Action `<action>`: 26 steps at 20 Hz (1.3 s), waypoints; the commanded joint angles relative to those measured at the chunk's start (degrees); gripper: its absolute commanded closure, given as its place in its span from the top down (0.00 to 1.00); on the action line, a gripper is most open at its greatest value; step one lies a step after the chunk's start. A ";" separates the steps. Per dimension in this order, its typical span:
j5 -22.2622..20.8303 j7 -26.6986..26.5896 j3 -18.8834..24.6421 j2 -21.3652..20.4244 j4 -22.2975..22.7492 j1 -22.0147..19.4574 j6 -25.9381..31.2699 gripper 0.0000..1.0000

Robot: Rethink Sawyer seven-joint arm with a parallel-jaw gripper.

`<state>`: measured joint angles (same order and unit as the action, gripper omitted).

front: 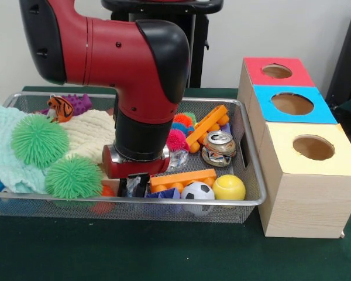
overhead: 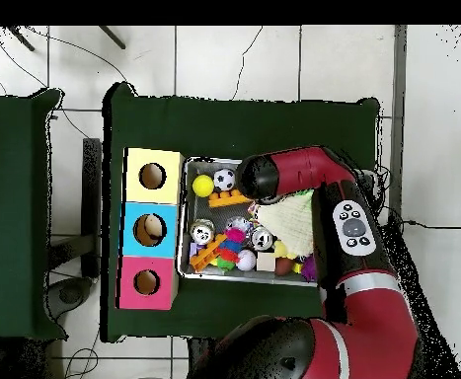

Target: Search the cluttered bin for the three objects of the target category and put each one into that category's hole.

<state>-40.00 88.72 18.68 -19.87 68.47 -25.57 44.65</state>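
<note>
A wire bin holds mixed clutter. Near its front rim lie a yellow ball and a small soccer ball. Two green spiky balls rest on cloth at the left. A pink spiky ball, a crushed can and two orange bricks sit mid-bin. My gripper reaches low into the front of the bin, left of the soccer ball; the overhead view hides it under the wrist. Beside the bin stand red, blue and yellow holed boxes.
A cream cloth and a mint cloth fill the bin's left side, with a tiger toy and a purple toy behind them. The bulky arm hangs over the bin's middle. Green cloth covers the table.
</note>
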 commanded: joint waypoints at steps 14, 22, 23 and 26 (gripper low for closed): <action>10.31 -0.65 -0.17 -10.91 10.56 -0.84 8.76 0.00; 16.59 -0.67 0.98 -15.68 8.36 0.81 16.55 0.00; 17.27 -0.51 0.86 -16.32 7.91 1.19 18.03 0.00; 19.14 0.02 0.61 -18.61 8.12 1.61 20.10 0.00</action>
<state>-24.83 88.72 17.44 -33.18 73.24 -24.81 55.67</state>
